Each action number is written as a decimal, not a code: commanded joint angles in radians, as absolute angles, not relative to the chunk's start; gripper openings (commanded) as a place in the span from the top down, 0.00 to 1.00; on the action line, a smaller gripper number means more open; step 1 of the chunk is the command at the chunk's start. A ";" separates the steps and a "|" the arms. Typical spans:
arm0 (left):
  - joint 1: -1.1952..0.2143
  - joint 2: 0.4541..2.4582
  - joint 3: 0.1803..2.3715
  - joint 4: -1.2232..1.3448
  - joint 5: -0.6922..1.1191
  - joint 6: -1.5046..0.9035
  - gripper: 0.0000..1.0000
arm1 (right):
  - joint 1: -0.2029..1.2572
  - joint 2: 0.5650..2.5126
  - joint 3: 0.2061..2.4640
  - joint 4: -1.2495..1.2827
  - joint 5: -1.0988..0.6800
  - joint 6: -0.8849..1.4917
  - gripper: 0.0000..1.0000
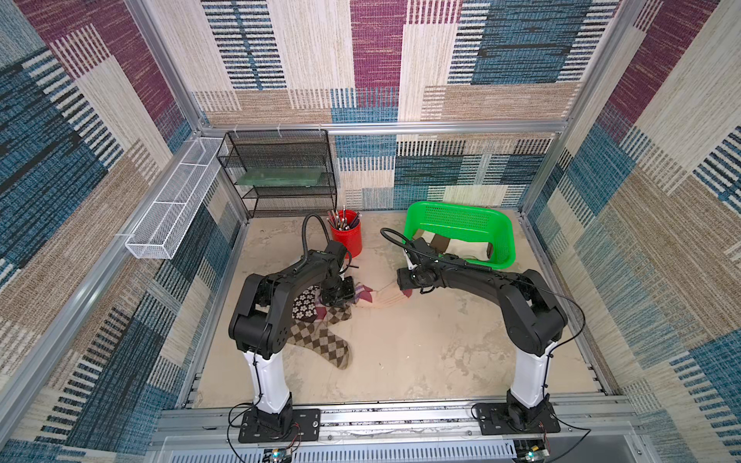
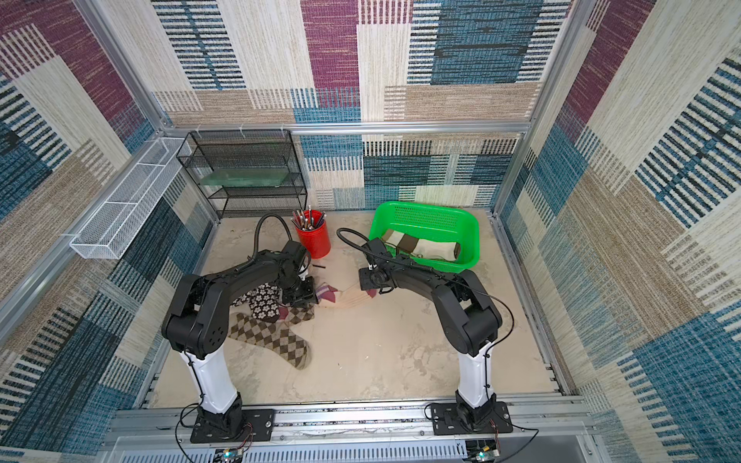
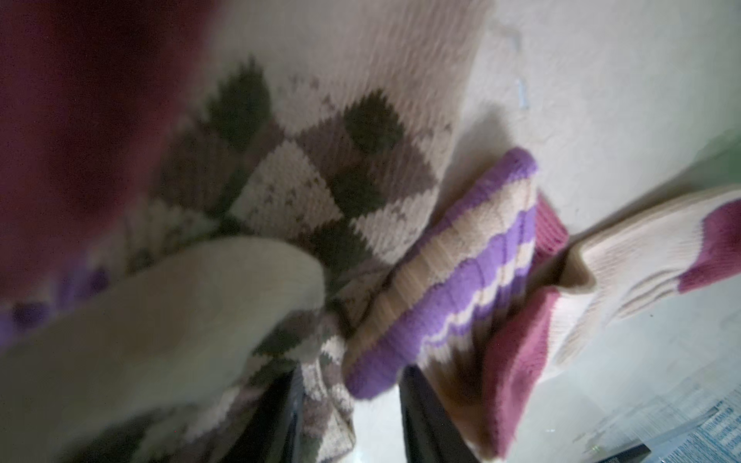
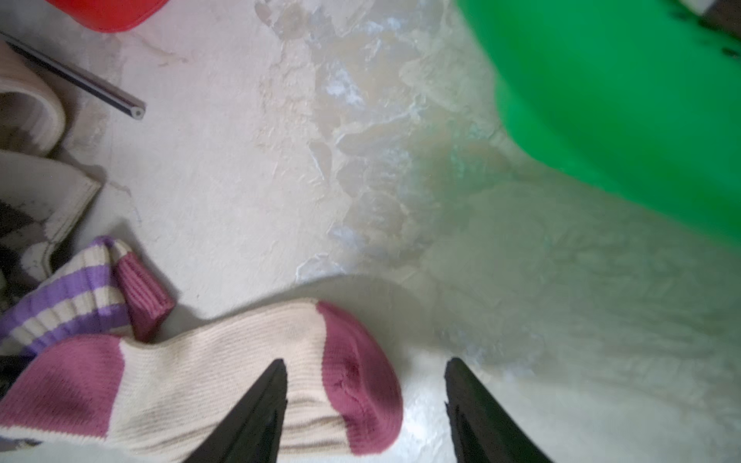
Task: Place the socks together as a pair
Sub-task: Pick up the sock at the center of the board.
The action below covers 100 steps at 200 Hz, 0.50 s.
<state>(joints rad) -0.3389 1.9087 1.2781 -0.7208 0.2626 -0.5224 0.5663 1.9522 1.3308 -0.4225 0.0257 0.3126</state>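
Observation:
A beige sock with purple stripes and maroon toe [image 1: 385, 300] [image 2: 349, 297] lies stretched between my two grippers. My left gripper [image 1: 339, 296] [image 2: 300, 296] [image 3: 353, 385] is down on the sock pile, shut on the striped cuff [image 3: 461, 280], with a fold of argyle fabric also between its fingers. My right gripper [image 1: 403, 285] [image 2: 367, 284] [image 4: 365, 360] stands open just above the maroon toe [image 4: 361, 381], which rests on the table. A brown-tan argyle sock [image 1: 322, 342] [image 2: 280, 338] and a dark flowered sock [image 1: 304, 304] [image 2: 264, 298] lie under the left arm.
A green basket [image 1: 461, 208] [image 4: 621, 100] at the back right holds a cream-brown sock [image 1: 455, 245]. A red cup of pens [image 1: 348, 240] stands behind the left gripper, with a loose pen [image 4: 80, 78] beside it. A black mesh shelf [image 1: 280, 172] and white wire tray [image 1: 172, 204] line the back left.

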 commanded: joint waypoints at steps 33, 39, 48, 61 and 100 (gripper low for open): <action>-0.338 1.933 1.268 -0.703 0.236 -0.537 0.60 | 0.551 2.001 1.295 -0.365 -0.044 0.282 0.64; -0.339 1.937 1.273 -0.702 0.240 -0.538 0.61 | 0.553 1.994 1.289 -0.353 -0.045 0.284 0.71; -0.339 1.941 1.276 -0.705 0.242 -0.538 0.61 | 0.558 1.980 1.287 -0.344 -0.044 0.280 0.79; -0.339 1.937 1.273 -0.707 0.236 -0.537 0.61 | 0.574 1.937 1.284 -0.325 -0.041 0.259 0.85; -0.339 1.946 1.260 -0.698 0.247 -0.537 0.61 | 0.653 1.793 1.220 -0.330 -0.027 0.161 0.86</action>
<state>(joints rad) -0.3382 1.9186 1.2789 -0.7174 0.2665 -0.5236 0.6197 1.8542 1.2629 -0.3428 -0.0265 0.2344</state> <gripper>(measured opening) 0.391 0.136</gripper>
